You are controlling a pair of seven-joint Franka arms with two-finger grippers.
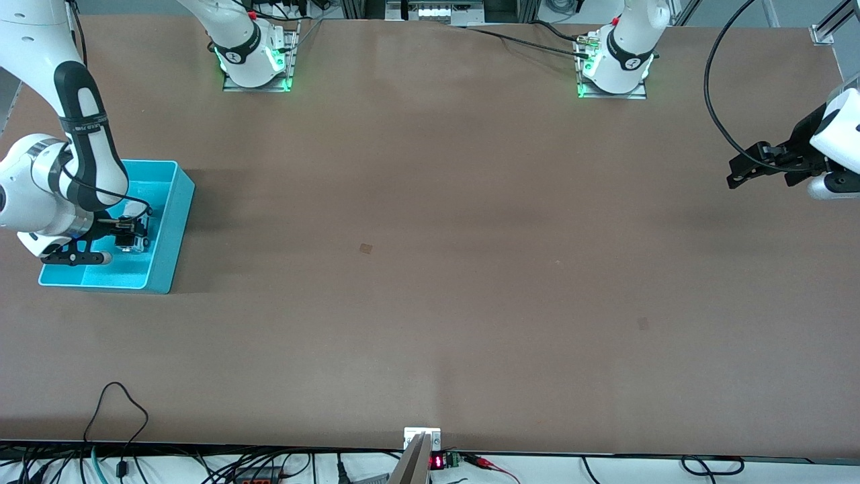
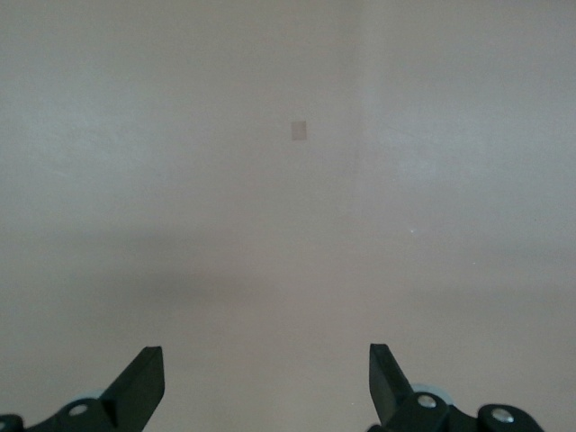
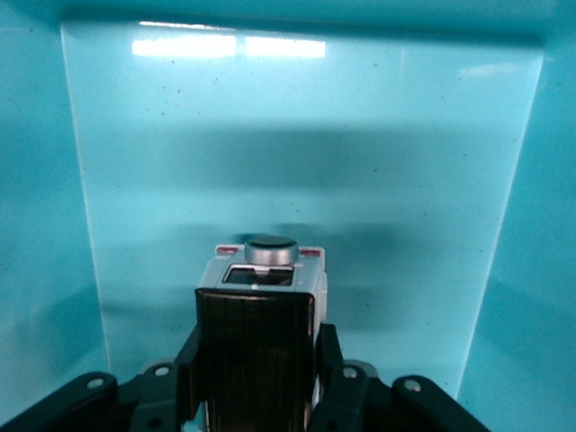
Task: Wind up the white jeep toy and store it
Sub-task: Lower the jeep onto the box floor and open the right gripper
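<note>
Right hand (image 1: 131, 236): it is down inside the cyan bin (image 1: 171, 228), its fingers (image 3: 337, 378) pinching the white jeep toy from both sides.
White jeep toy (image 3: 261, 315): it is gripped between the right hand's fingers, over the bin's floor and within its walls; whether its wheels touch the floor cannot be told. In the right wrist view the black roof panel (image 3: 255, 346) faces the camera, with a round grey knob (image 3: 271, 249) at the toy's end away from the hand.
Cyan bin: it is an open rectangular container standing on the tabletop (image 1: 430, 269) at the right arm's end, close to that edge and about midway between the edge with the robot bases and the edge nearest the front camera. The front view shows nothing in it apart from the hand and the toy.
Right arm (image 1: 80, 134): it reaches from its base down over the bin, covering part of the bin's rim in the front view.
Left hand (image 1: 739, 176): it hangs in the air above the tabletop at the left arm's end, near that edge, fingers (image 2: 139, 387) spread wide with nothing between them; this arm waits.
Tabletop under the left hand: plain brown surface with one small pale square mark (image 2: 299, 131).
Tabletop middle: bare brown, with a small darker square patch (image 1: 365, 248) roughly at the centre.
</note>
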